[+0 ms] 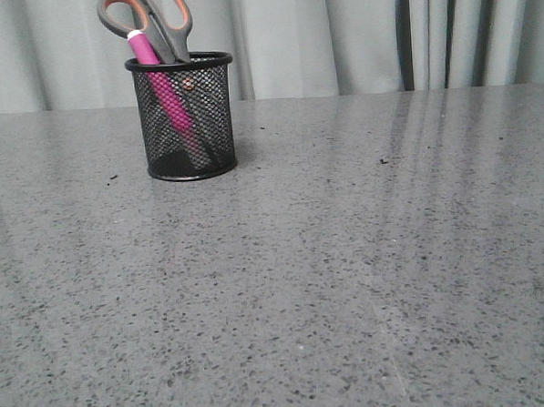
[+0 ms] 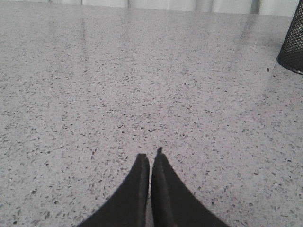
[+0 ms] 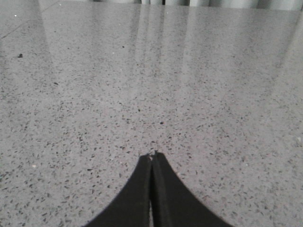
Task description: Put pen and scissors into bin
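My left tool [image 2: 150,158] is pressed closed on nothing above the speckled grey tabletop [image 1: 349,272], and my right tool [image 3: 151,157] is closed and empty too. The bin [image 1: 185,117] stands upright on the far left. The pen [image 1: 161,82] and scissors [image 1: 153,18] stand inside it, handles poking above the rim.

table [image 1: 349,281]: grey speckled stone | on it: bin [image 1: 186,117] upright, far left | few dark specks
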